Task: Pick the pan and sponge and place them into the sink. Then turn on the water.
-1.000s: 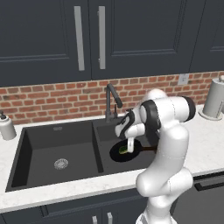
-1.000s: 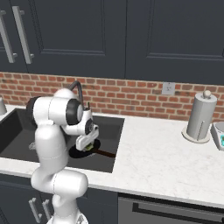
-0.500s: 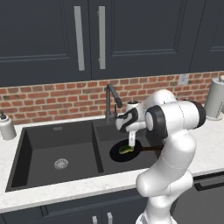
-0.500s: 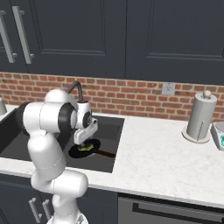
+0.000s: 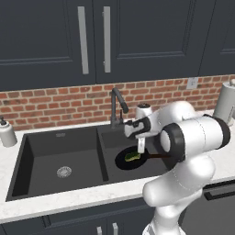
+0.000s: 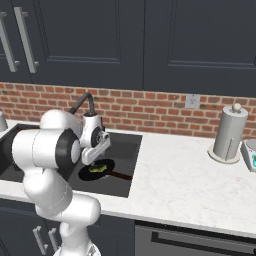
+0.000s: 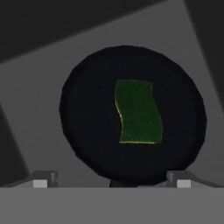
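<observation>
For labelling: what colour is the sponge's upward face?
Dark green, on the sponge; clearest in the hand view.

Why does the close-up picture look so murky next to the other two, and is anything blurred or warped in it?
Hand view: dim and soft-edged, the black pan nearly merging with the grey sink floor; the green sponge lying in the pan has wavy-looking edges. Left base view: evenly lit and sharper, with no glare on the dark sink. Right base view: bright white counter, soft shadows only.
</observation>
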Tool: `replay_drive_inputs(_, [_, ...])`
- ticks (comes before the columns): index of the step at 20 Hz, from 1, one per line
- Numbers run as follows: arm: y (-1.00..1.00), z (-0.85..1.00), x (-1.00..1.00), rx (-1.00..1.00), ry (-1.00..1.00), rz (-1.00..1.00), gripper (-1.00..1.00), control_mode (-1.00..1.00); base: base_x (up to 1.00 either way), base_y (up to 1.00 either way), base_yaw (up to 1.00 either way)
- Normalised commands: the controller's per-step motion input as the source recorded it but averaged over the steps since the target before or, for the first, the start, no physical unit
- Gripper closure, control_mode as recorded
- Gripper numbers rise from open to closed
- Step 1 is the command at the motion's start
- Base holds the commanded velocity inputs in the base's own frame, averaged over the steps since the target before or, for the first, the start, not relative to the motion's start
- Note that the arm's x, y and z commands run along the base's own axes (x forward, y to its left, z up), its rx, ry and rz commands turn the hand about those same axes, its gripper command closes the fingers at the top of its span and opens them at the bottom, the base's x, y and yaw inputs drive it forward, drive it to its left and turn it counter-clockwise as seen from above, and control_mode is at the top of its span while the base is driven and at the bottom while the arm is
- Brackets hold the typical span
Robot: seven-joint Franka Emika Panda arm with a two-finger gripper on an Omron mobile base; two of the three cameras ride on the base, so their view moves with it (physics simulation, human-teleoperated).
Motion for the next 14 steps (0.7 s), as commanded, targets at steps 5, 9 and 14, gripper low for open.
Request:
replay_drive_inputs(5, [0.0, 0.36, -0.27, 0.0, -0.12, 0.0, -1.0, -1.0, 0.0, 0.0, 0.0])
replay_drive_inputs(9, [0.0, 0.48, -0.32, 0.0, -0.12, 0.0, -1.0, -1.0, 0.0, 0.0, 0.0])
replay_drive_inputs(14, [0.0, 0.61, -0.16, 0.0, -0.07, 0.0, -1.0, -1.0, 0.0, 0.0, 0.0])
